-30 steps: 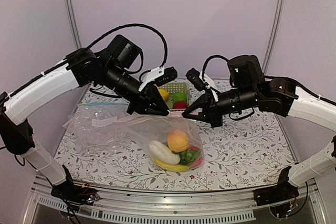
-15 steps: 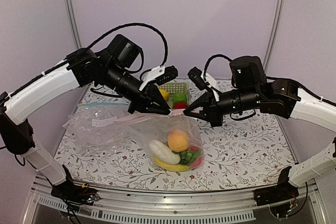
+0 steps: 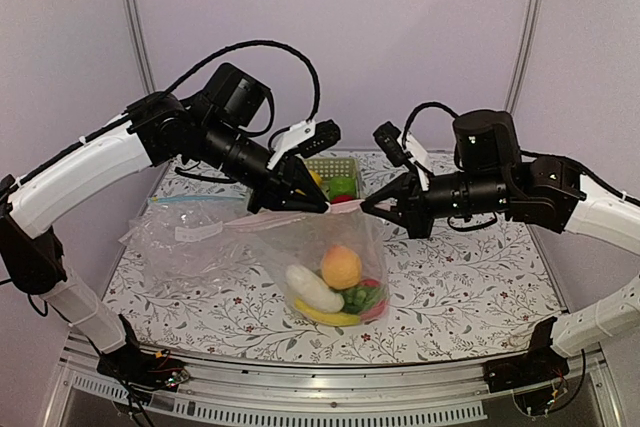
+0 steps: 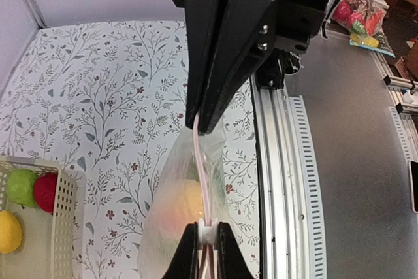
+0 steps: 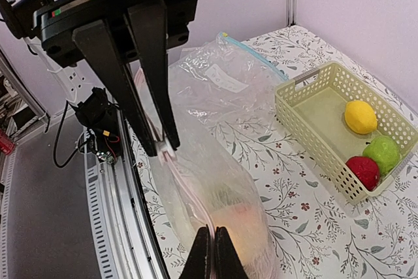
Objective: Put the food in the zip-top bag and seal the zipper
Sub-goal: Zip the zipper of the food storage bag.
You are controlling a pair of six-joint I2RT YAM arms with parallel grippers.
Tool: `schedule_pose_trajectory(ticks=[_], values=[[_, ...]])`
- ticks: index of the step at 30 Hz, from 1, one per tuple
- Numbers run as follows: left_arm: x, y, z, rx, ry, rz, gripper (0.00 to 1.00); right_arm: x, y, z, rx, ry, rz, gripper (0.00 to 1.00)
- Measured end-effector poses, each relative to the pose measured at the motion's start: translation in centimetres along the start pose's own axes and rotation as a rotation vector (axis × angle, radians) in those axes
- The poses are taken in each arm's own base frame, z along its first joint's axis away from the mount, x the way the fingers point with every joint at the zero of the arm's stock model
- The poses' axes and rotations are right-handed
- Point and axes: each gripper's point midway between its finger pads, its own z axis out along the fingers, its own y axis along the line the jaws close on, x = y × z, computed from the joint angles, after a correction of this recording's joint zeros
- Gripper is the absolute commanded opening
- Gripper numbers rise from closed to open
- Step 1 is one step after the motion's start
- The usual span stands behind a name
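Observation:
The clear zip-top bag (image 3: 325, 257) hangs between my two grippers above the table. It holds an orange peach (image 3: 340, 267), a white oblong piece (image 3: 312, 289), a banana (image 3: 328, 318) and green grapes (image 3: 362, 297). My left gripper (image 3: 311, 205) is shut on the white slider (image 4: 208, 232) of the pink zipper (image 4: 202, 168). My right gripper (image 3: 367, 207) is shut on the zipper strip's other end (image 5: 196, 217). The strip runs taut between them. In the right wrist view the slider (image 5: 163, 151) sits between the left fingers (image 5: 157, 83).
A cream basket (image 3: 330, 164) behind the bag holds a lemon (image 5: 360, 117), a green fruit (image 5: 382, 151) and a red apple (image 5: 363, 171). A second clear bag (image 3: 185, 237) with a blue strip lies flat at the left. The table's metal front rail (image 4: 281, 181) is close below.
My right gripper has moved right and slightly up, away from the left gripper, pulling the pink strip straighter. The left gripper rose a little with the slider.

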Motion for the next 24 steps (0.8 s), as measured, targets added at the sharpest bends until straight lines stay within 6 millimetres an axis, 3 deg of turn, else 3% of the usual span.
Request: schedule_pose_trajectory(ticks=[15,24], values=[[0.2,0.4,0.1,-0.02,0.005,0.002,0.0,0.1,-1.8,-0.9,0.101,-0.021,0.046,0.0],[0.5,0.8,0.3,-0.038,0.014,0.001,0.0,0.1,-4.3,-1.9,0.198,-0.03,0.092,0.0]])
